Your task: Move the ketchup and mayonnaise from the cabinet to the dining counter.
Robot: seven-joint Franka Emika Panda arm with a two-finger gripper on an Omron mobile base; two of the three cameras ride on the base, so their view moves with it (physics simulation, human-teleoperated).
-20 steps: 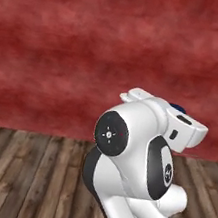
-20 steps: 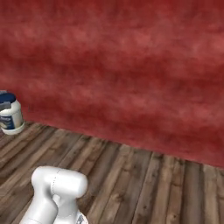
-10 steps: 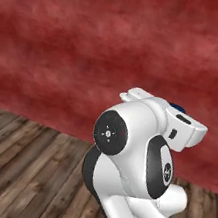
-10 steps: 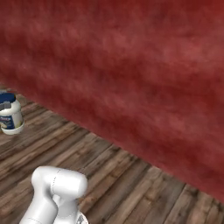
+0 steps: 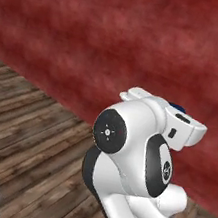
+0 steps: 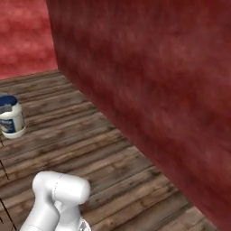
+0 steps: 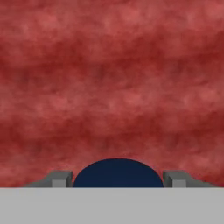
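Hand view: gripper fingers stand on either side of the mayonnaise jar's dark blue lid, closed on it. Right base view: the white jar hangs at the left edge above the wooden plank floor, near a red wall. Left base view: the blue lid peeks behind the arm.

In the hand view the mayonnaise shows just the upper arc of its dark blue lid; the jar below is cut off. The end effector shows 2 fingertips, their lower parts cut off. In the left base view, the arm hides the jar apart from a blue sliver.
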